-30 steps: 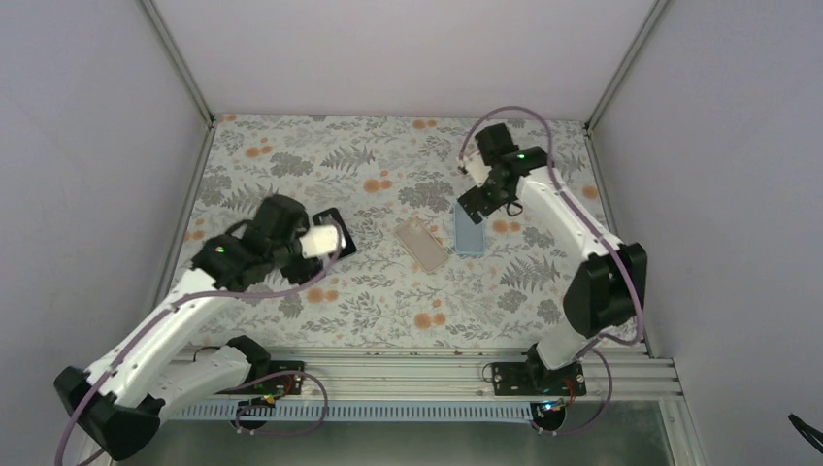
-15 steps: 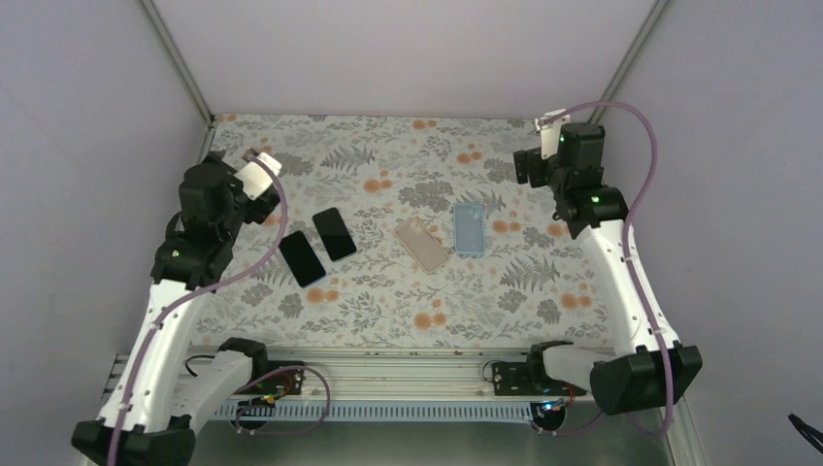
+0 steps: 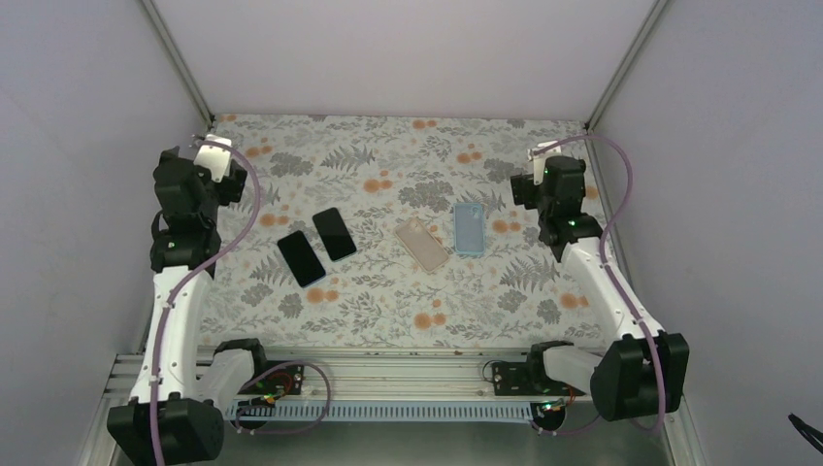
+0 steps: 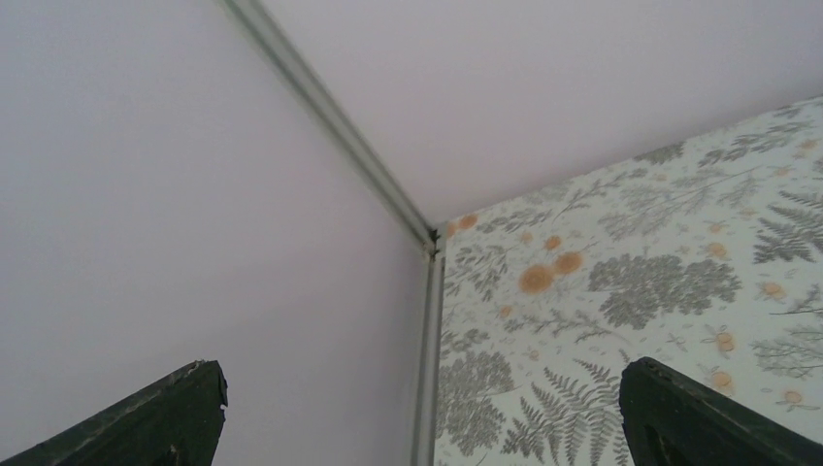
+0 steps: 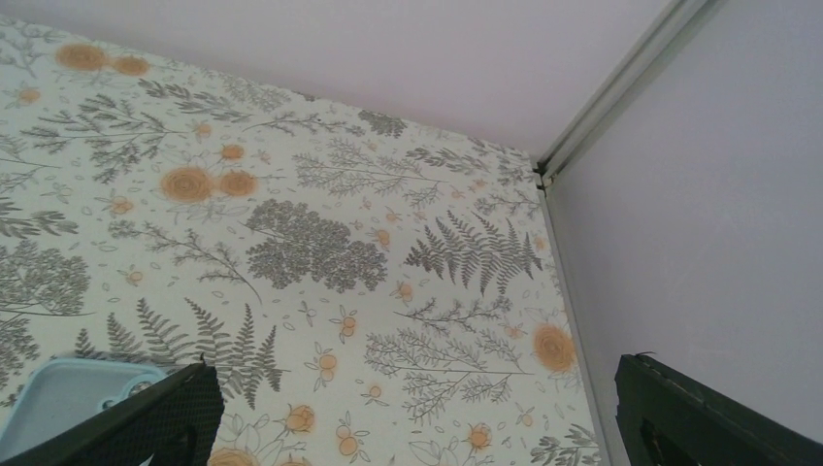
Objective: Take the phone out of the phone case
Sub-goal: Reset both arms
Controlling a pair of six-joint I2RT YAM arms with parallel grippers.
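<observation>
Two black phones (image 3: 301, 258) (image 3: 334, 233) lie flat, side by side, left of the table's middle. Right of them lie a clear pinkish phone case (image 3: 421, 243) and a light blue phone case (image 3: 469, 228), both looking empty. A corner of the blue case (image 5: 58, 398) shows at the lower left of the right wrist view. My left gripper (image 3: 209, 155) (image 4: 427, 417) is raised near the far left corner, open and empty. Raised near the far right side, my right gripper (image 3: 537, 160) (image 5: 417, 417) is also open and empty. Neither touches anything.
The floral tablecloth (image 3: 388, 311) covers the table. Pale walls with metal corner posts (image 4: 427, 320) (image 5: 582, 126) close in the left, back and right sides. The arm bases sit on a rail (image 3: 408, 369) at the near edge.
My left arm has swung from over the phones up to the far left corner, uncovering the second phone. My right arm has pulled back from the blue case to the far right.
</observation>
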